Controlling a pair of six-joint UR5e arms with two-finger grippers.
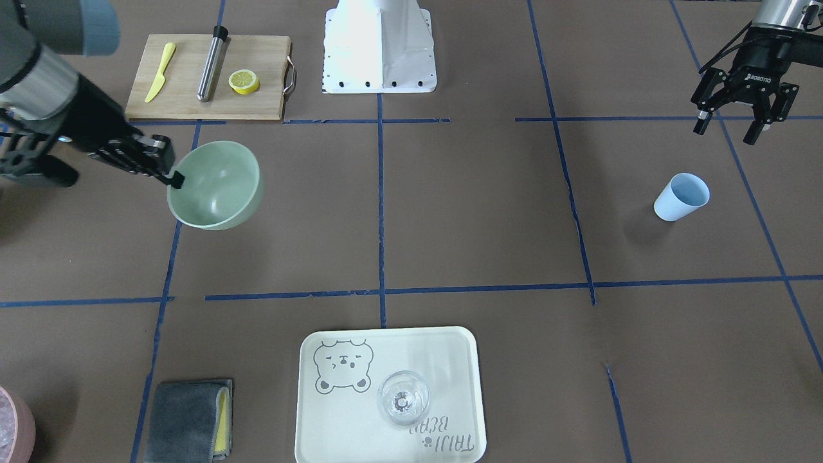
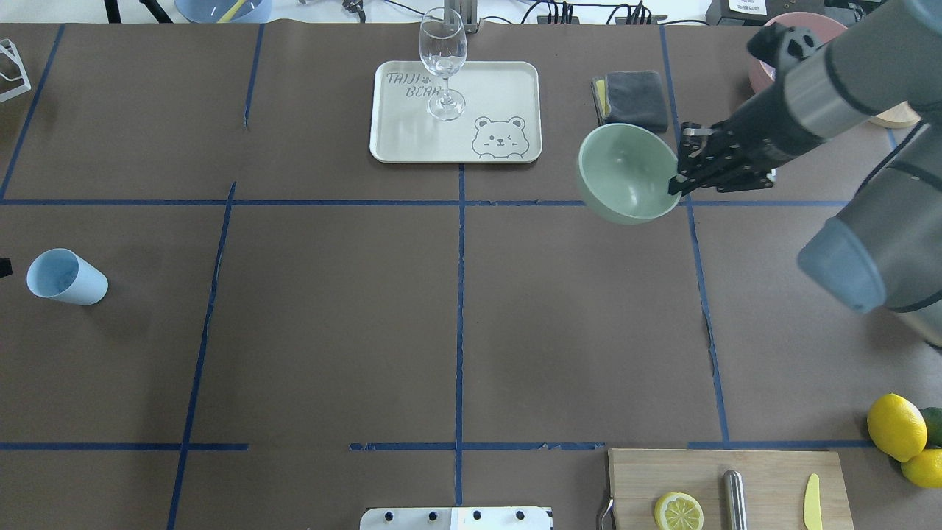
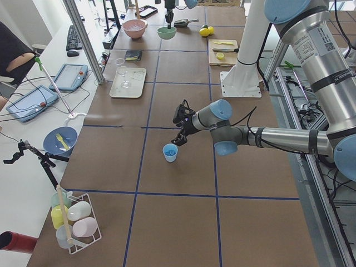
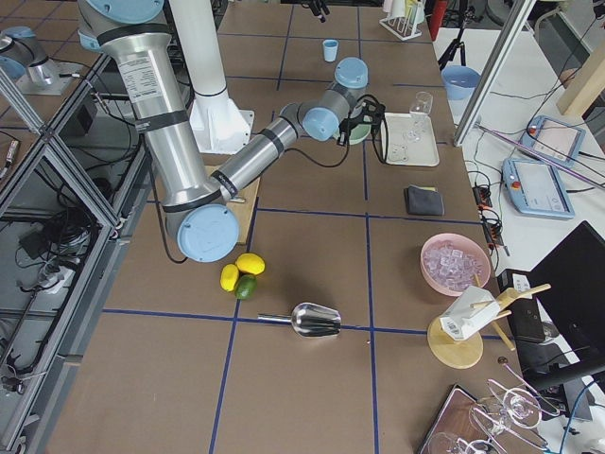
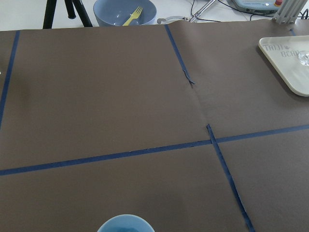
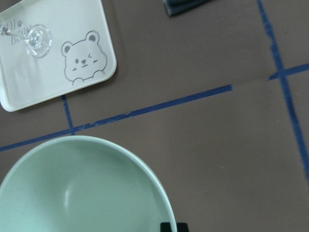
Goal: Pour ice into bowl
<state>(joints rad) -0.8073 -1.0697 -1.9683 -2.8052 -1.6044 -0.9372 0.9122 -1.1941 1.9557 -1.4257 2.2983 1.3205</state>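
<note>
The pale mint-green bowl hangs tilted on the robot's right side of the table. My right gripper is shut on its rim. The bowl fills the lower left of the right wrist view, and its inside looks empty. My left gripper hangs open, well above the table. It is just beyond a light blue cup, which stands upright by itself. The cup's rim shows at the bottom of the left wrist view. The ice is in the pink bowl.
A cream bear tray carries a wine glass. A grey cloth lies by the bowl. The cutting board holds a lemon half, a yellow knife and a metal tube. A pink bowl, a metal scoop and lemons lie at the right end.
</note>
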